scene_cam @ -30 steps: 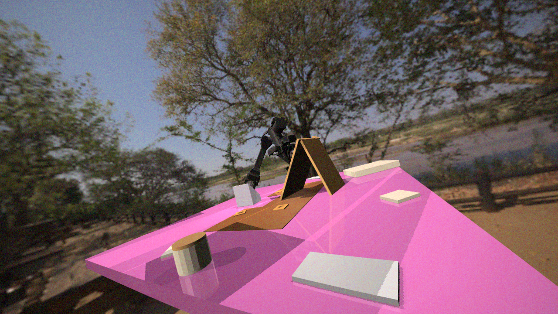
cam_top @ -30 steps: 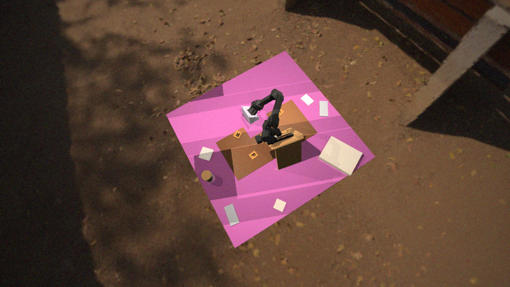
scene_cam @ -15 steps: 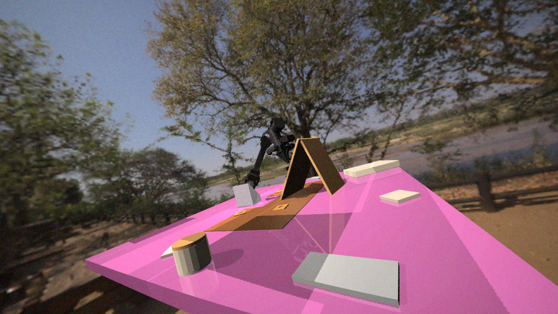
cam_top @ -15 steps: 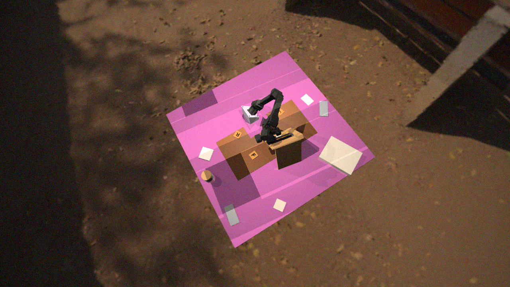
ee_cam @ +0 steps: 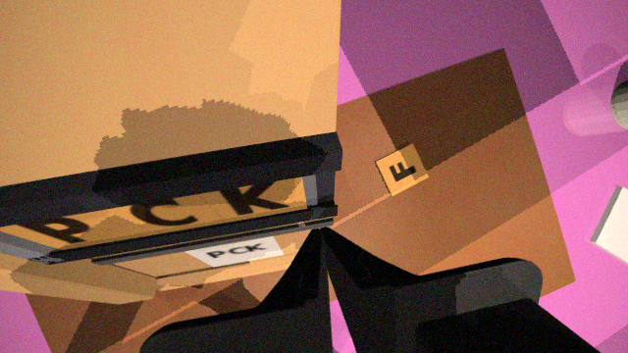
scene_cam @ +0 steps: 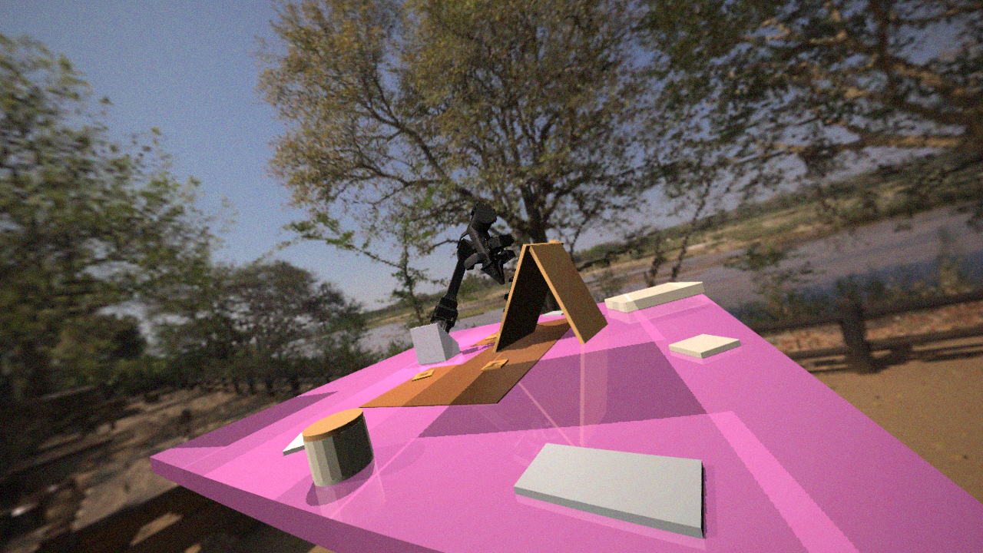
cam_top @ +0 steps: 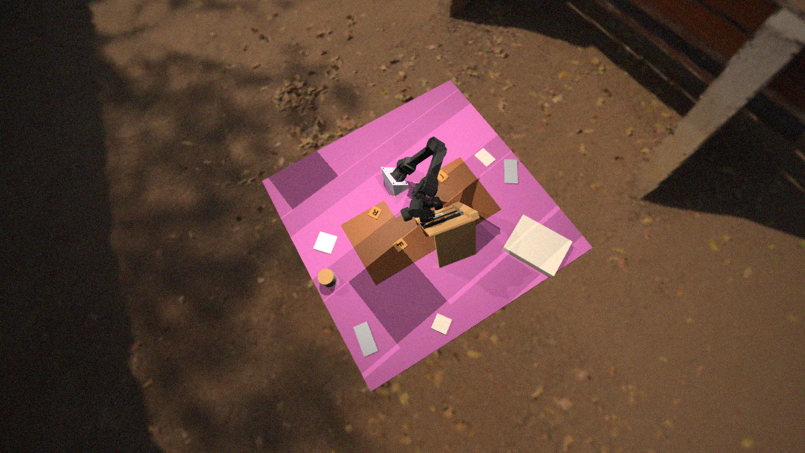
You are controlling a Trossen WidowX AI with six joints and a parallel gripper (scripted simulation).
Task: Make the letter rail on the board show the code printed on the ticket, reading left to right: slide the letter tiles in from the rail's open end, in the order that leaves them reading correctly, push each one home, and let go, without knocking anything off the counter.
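The tan board (cam_top: 456, 248) (scene_cam: 569, 292) stands like a tent. Its black rail (ee_cam: 211, 163) holds the P tile (ee_cam: 64, 228), C tile (ee_cam: 164, 212) and K tile (ee_cam: 257, 196), side by side and reading PCK in the wrist view. A short grey strip shows at each end of the row. The white ticket (ee_cam: 276, 245) below reads PCK. My gripper (cam_top: 426, 216) (ee_cam: 320, 236) is shut and empty, at the rail's right end in the wrist view; whether it touches is unclear. The F tile (cam_top: 400, 244) (scene_cam: 494, 365) (ee_cam: 402, 169) and R tile (cam_top: 375, 212) (scene_cam: 422, 375) lie loose.
A brown mat (cam_top: 360, 236) (scene_cam: 474, 392) (ee_cam: 491, 221) lies under the loose tiles. Another lettered tile (cam_top: 442, 176) lies beyond the arm. A round tin (cam_top: 326, 276) (scene_cam: 338, 448), a cream block (cam_top: 537, 245) (scene_cam: 653, 296) and several flat slabs lie around on the pink counter.
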